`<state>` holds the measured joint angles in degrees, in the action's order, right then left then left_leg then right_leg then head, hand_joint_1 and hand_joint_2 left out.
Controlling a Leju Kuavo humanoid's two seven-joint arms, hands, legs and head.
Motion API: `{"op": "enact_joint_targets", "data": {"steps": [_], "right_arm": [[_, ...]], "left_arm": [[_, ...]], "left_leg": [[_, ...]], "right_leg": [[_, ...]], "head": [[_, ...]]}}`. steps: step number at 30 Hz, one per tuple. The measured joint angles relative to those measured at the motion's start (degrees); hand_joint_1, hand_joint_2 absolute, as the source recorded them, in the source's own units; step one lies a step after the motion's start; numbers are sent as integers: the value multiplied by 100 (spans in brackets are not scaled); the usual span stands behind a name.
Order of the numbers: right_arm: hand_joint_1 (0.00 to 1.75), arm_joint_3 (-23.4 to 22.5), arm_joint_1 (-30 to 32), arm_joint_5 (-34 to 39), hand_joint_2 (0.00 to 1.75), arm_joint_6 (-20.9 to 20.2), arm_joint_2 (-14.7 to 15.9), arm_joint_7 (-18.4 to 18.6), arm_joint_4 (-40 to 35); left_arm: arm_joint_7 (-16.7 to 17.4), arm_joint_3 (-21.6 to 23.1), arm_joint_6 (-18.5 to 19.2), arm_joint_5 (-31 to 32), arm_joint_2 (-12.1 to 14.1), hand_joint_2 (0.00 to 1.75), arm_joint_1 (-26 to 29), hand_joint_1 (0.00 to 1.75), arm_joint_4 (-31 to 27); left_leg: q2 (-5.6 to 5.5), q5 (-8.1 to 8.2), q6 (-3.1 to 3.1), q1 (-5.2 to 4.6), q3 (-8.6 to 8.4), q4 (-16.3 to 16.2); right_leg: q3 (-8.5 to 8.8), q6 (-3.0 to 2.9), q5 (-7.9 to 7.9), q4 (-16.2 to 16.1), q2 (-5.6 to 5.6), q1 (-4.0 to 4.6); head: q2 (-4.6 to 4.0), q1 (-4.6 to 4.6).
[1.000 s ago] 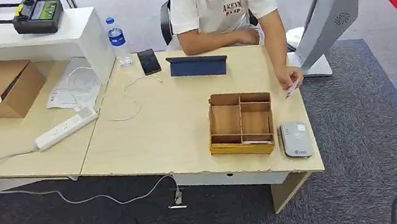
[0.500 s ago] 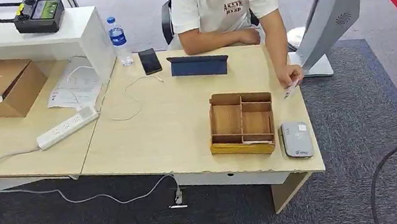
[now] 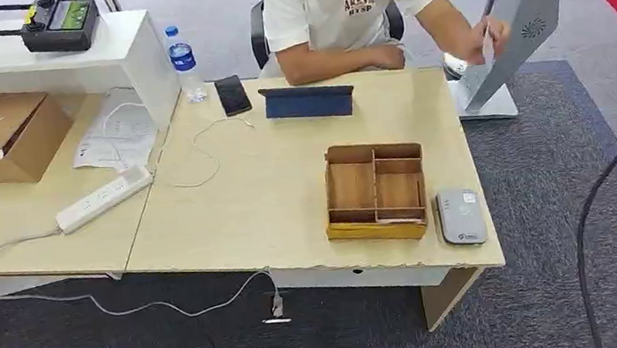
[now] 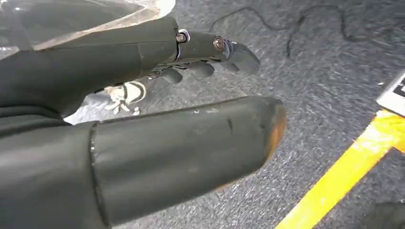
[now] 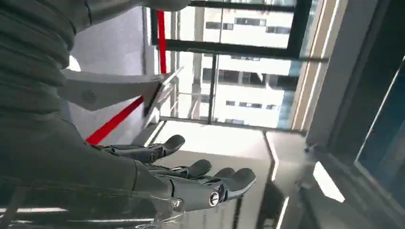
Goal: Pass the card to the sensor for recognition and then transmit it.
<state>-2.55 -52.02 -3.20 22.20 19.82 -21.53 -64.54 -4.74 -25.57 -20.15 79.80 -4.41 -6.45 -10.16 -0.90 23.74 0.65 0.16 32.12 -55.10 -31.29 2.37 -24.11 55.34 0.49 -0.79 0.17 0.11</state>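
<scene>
White card (image 3: 485, 31) is up in the person's hand (image 3: 479, 42) for you; your right hand (image 5: 191, 179) and left hand (image 4: 210, 59) are empty, fingers loose.

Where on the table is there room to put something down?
The biggest bare patch is the middle of the table, between the power strip and the wooden tray. The far edge is crowded with the phone, tablet and bottle. The near right corner holds the card reader.
</scene>
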Motion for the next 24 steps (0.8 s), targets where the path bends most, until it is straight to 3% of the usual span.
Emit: {"op": "enact_joint_targets", "data": {"steps": [4,11,24], "right_arm": [[0,581,-499,-863,175,-327,-269,-347,614],[0,1661,-1199,-2601,175,-45,-723,-500,1757],[0,3139,-1986,-4721,175,171,-1316,-12,3224]], "left_arm": [[-39,59,11,39,26,0,-14,0,0],[-219,173,76,81,133,0,-23,0,0],[-273,269,76,70,249,0,-3,0,0]], "left_leg": [[-7,-4,-5,1,2,1],[-14,-7,-8,8,5,0],[-13,-7,-8,13,10,-1]], "right_leg": [[-3,-1,0,2,-2,4],[-7,-3,-2,4,-10,8],[-16,-4,-2,3,-12,6]], "head": [[0,-2],[0,-2],[2,-4]]}}
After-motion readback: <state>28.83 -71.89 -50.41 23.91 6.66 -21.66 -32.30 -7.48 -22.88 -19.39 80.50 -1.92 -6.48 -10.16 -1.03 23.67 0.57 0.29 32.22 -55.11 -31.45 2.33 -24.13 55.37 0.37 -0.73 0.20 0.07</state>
